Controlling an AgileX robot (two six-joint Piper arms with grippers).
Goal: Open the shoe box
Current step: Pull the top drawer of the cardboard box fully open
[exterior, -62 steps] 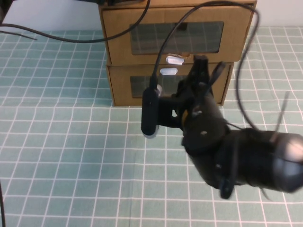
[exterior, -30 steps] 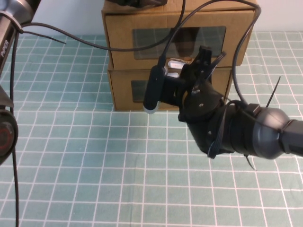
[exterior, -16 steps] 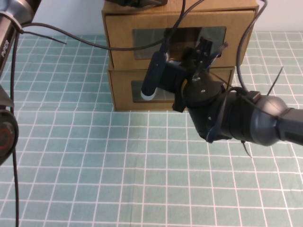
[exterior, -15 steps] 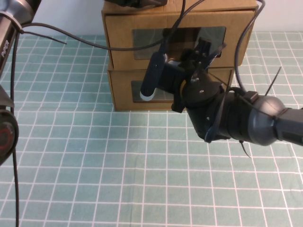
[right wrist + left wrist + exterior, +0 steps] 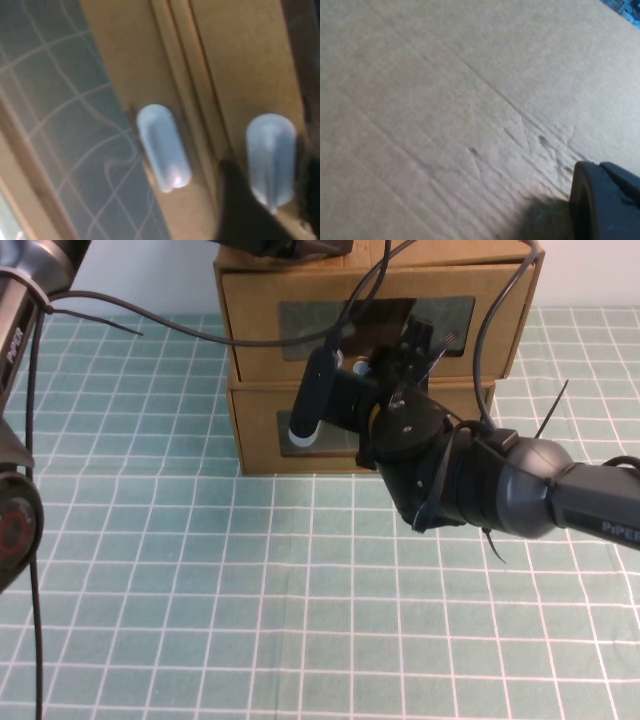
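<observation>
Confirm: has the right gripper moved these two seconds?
Yes. The right gripper, open at the seam under the upper box, has drawn closer: its wrist camera, earlier a little farther right, overlaps the front of the lower box. The left gripper sits close over cardboard.

The bench (image 5: 150, 590) is lying under a teal-green mat (image 5: 200, 640), and thin white lines are crossing the mat in a regular grid of squares. Behind the far edge of the bench, a plain pale wall (image 5: 150, 275) is standing, without any marks. Soft, even light is falling on the mat, and it is making only faint shadows there.
</observation>
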